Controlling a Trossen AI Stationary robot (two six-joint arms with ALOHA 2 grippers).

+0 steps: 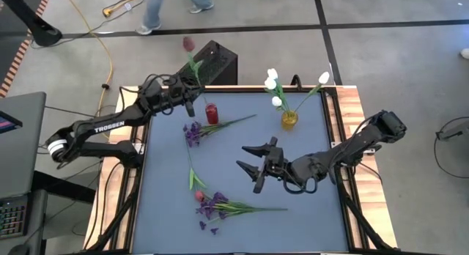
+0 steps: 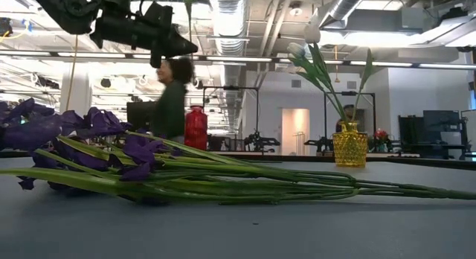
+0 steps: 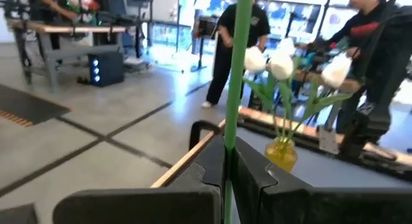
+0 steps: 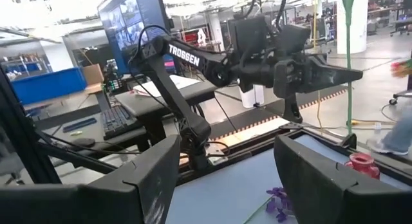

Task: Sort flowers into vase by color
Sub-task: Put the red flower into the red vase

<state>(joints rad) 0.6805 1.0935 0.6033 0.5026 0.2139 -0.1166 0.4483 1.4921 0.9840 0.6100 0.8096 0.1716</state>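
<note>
A red-budded flower [image 1: 190, 56] is pinched by its green stem in the left gripper [image 1: 189, 94], whose fingers are clenched on it. The stem [image 3: 233, 89] rises straight up between the two dark fingers in the left wrist view, and from above the bud leans out past the table's far edge at about 11 o'clock. Just at 4 o'clock from that gripper stands a small red vase [image 1: 212, 113], near the table's far edge.

In the yellow vase [image 1: 289, 120], toward 1 o'clock on the table [image 1: 308, 211], stand four white tulips [image 1: 272, 83] with green leaves; the low view shows the vase [image 2: 349, 148] upright and the stems fanning out of it.

Loose flowers lie on the blue-grey table top. A purple cluster [image 1: 193, 133] with its long stem lies just at 7 o'clock from the red vase, pointing toward 2 o'clock. Another stem with a small red bud [image 1: 198, 196] runs down the left half, and at 7 o'clock lies a bunch of purple flowers [image 1: 214, 207] with stems stretching toward the right; in the low view these purple blooms [image 2: 89, 136] fill the foreground.

The right gripper [image 1: 251, 161] hovers over the table's centre with its fingers spread wide, grasping nothing.

A person [image 2: 172, 99] stands in the room beyond the table.
</note>
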